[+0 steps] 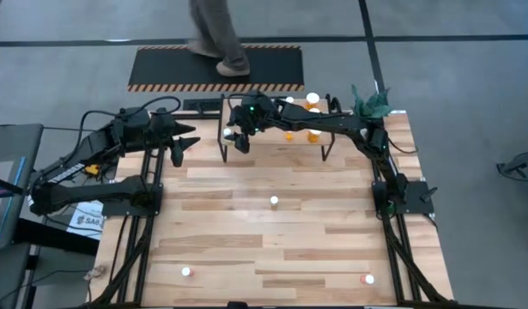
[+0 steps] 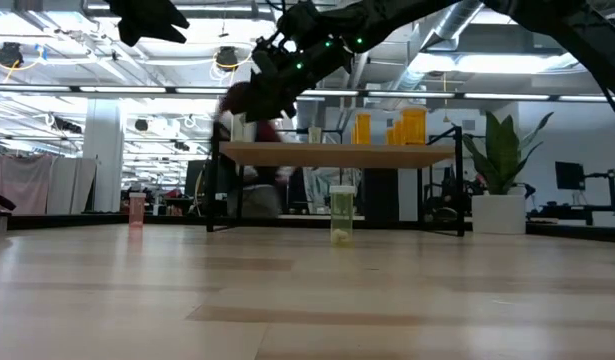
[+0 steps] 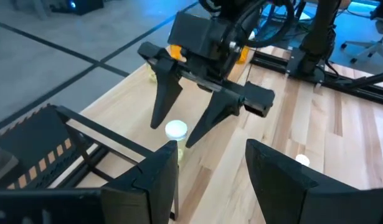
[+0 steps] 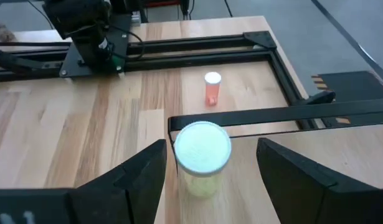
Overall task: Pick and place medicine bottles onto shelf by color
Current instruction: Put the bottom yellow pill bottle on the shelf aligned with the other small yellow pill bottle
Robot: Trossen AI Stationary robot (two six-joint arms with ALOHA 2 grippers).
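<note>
The left gripper (image 1: 185, 143) waits at the table's far left edge, fingers parted, grasping nothing.

The shelf (image 1: 325, 143) stands at the far centre. On its left end sits a pale yellow-green bottle (image 4: 203, 158), upright. The right gripper (image 1: 239, 137) reaches in at a slant to it, fingers (image 3: 167, 99) spread to either side of the cap and clear of it (no contact visible).

Orange bottles (image 2: 405, 127) are grouped toward the shelf's right end.

Judgement: this is either the release after a placement or the approach to a grasp; I cannot tell which.

Bottles on the tabletop (image 1: 272, 257): red-pink (image 2: 136, 208) and pale (image 1: 274, 202) ones, well apart. The next move calls for a clean vertical withdrawal, then travel to one of these.
</note>
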